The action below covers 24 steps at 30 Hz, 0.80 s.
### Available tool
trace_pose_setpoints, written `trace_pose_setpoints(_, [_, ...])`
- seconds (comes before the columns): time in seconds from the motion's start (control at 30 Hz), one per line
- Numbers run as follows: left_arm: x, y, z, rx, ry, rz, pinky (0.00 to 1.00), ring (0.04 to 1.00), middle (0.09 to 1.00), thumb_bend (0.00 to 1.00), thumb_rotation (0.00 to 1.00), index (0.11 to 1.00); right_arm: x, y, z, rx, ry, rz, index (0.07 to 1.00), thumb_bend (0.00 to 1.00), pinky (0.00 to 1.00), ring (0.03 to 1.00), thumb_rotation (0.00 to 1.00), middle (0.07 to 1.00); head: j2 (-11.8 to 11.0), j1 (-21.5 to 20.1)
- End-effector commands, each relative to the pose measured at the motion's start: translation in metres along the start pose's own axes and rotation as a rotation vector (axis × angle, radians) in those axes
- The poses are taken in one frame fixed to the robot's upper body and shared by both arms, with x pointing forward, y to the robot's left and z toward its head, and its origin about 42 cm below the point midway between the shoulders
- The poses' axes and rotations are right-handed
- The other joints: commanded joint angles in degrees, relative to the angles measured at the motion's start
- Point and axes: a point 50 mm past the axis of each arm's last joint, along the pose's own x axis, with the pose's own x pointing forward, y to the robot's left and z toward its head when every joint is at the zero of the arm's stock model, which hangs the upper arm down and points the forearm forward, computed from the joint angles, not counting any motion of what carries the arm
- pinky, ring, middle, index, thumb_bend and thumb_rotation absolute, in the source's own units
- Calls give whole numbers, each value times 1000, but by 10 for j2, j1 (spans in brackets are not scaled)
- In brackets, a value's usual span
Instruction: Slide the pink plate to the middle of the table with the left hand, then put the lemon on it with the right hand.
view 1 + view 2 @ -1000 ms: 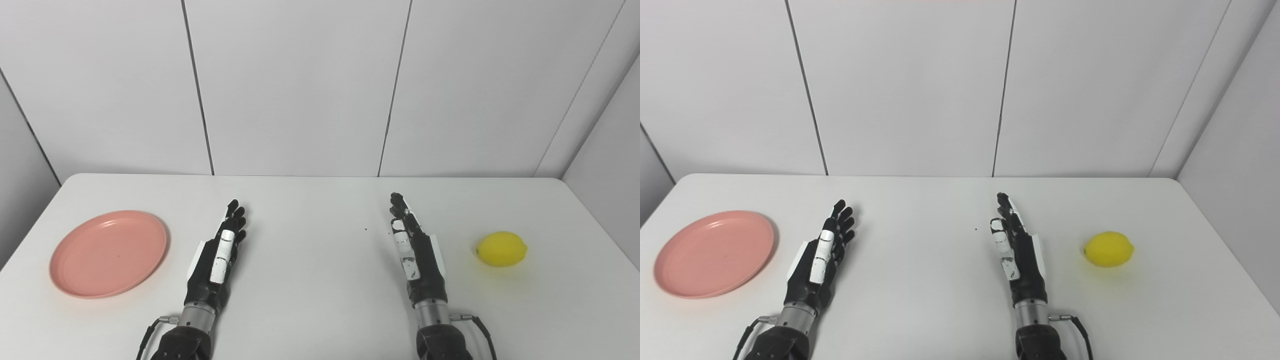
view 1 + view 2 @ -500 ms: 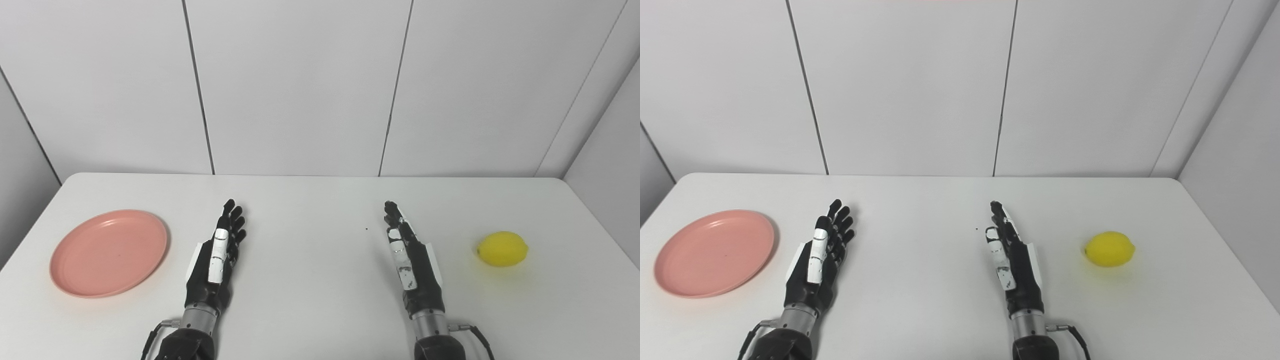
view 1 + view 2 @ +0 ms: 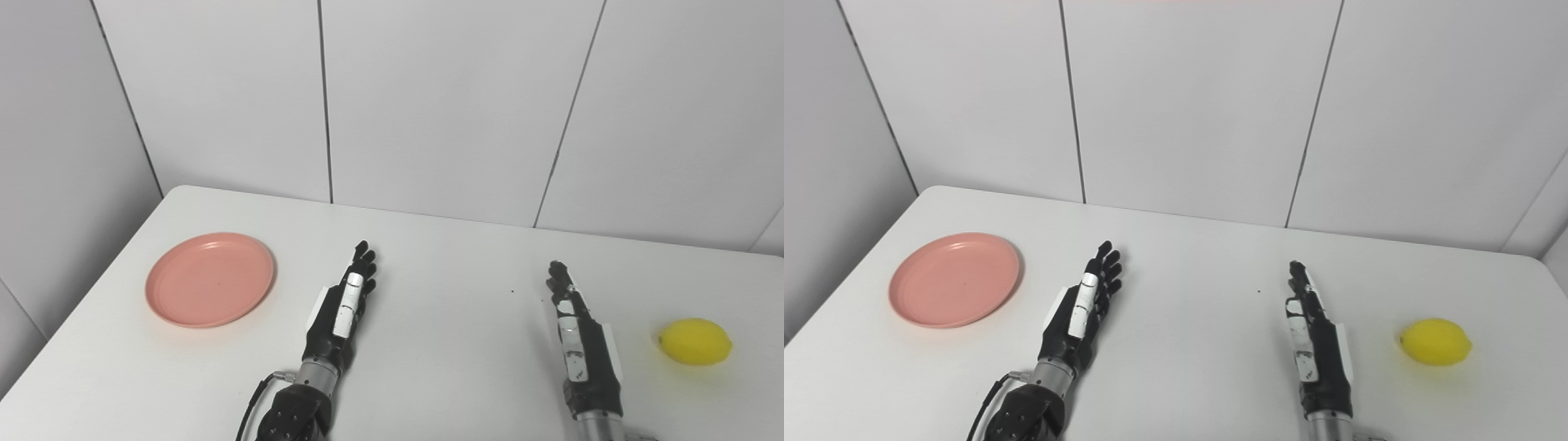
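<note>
Left eye view: nothing done yet, as far as I can judge. Pink plate (image 3: 210, 279) sits at the left side of the table (image 3: 441, 367), well apart from the middle. Left hand (image 3: 342, 309) is just right of it, not touching, fingers stretched out flat and a little spread, holding nothing. Right hand (image 3: 582, 346) is over on the right half, edge-on to the camera, fingers straight, also empty. Lemon (image 3: 695, 342) lies near the right edge, to the right of that hand with a clear gap between them. The middle of the table, between the two hands, has only a tiny dark speck (image 3: 512, 291) on it.

Right eye view: same layout from a slightly shifted spot. Plate (image 3: 954, 279) off to the left, nothing on it. Left hand (image 3: 1082, 312) extended and apart from the rim; no contact. Right hand (image 3: 1315, 343) straight-fingered and bare; lemon (image 3: 1436, 342) untouched on the tabletop to its right.

Status: both steps remain. First the left hand has to reach the plate and slide it right into the gap between the hands. Then the right hand has to go for the lemon, pick it up and set it on the plate. I'd call it the very start.
</note>
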Motion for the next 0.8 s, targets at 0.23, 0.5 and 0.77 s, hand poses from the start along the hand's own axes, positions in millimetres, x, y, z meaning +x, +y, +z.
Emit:
trace_pose_setpoints(0.23, [18, -4, 34, 129, -146, 23, 1000, 1000, 1000, 683, 1000, 1000, 2, -15, 12, 10, -46, -4, 920, 498, 1000, 964, 1000, 943, -37, 87])
trace_pose_setpoints(0.5, [20, 7, 46, 178, -178, 63, 1000, 1000, 1000, 692, 1000, 983, -2, -18, 22, 31, -36, -1, 931, 483, 1000, 999, 1000, 957, -63, 126])
trace_pose_setpoints(0.77, [15, 25, 66, 265, -214, 101, 1000, 1000, 996, 694, 1000, 964, 2, -19, 26, 38, -47, 4, 941, 430, 1000, 988, 1000, 966, -73, 140])
